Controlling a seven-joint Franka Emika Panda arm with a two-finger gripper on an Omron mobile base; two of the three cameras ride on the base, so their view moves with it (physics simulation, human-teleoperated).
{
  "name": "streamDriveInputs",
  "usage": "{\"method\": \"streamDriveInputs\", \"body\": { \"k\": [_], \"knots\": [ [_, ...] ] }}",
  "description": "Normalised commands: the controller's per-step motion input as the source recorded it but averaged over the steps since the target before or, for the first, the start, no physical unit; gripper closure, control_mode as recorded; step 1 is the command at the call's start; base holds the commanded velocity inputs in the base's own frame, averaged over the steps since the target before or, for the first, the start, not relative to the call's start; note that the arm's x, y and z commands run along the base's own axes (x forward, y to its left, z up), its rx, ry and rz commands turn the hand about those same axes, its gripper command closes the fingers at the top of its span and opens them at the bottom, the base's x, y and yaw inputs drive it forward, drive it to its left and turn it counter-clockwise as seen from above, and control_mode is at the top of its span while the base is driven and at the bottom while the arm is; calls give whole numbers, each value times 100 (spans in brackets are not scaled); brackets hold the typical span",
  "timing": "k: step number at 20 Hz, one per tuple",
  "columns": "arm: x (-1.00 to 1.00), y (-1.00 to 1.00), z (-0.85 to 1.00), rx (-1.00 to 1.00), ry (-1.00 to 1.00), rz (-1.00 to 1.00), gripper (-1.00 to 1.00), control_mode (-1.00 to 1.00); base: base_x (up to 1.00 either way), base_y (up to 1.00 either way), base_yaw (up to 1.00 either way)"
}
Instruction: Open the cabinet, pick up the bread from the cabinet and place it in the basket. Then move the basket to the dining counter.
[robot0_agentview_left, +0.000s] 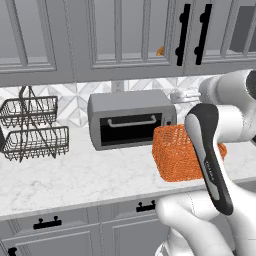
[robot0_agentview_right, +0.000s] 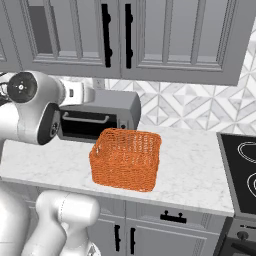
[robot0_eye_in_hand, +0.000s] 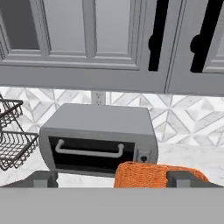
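Observation:
The grey upper cabinet (robot0_agentview_left: 130, 35) (robot0_agentview_right: 165, 35) (robot0_eye_in_hand: 96, 35) has its doors shut, with long black bar handles (robot0_agentview_left: 182, 35) (robot0_agentview_right: 106, 35) (robot0_eye_in_hand: 157, 35). A small golden-brown spot, the bread (robot0_agentview_left: 160, 51), peeks at the edge of a door panel. The orange mesh basket (robot0_agentview_left: 180, 152) (robot0_agentview_right: 127, 157) (robot0_eye_in_hand: 148, 175) stands on the marble worktop in front of the toaster oven. My gripper (robot0_eye_in_hand: 113, 179) is open, its fingertips (robot0_eye_in_hand: 43, 178) wide apart with nothing held. It hangs above and short of the basket and faces the toaster oven and cabinet.
A grey toaster oven (robot0_agentview_left: 131, 120) (robot0_agentview_right: 100, 117) (robot0_eye_in_hand: 98, 140) sits against the tiled backsplash. A dark two-tier wire rack (robot0_agentview_left: 32, 130) (robot0_eye_in_hand: 13, 140) stands to its left. A black cooktop (robot0_agentview_right: 240, 170) lies at the right. Grey drawers (robot0_agentview_left: 50, 225) run below the worktop.

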Motion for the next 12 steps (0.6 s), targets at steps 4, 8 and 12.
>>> {"method": "streamDriveInputs", "body": {
  "k": [4, 8, 12],
  "knots": [
    [-19, 0, 72, 0, -38, 0, -100, -100, 0, 0, 0],
    [-29, -5, 86, 0, -34, -1, -100, -100, 0, 0, 0],
    [-6, -5, 57, 0, -20, -6, -100, -100, 0, 0, 0]
  ]
}}
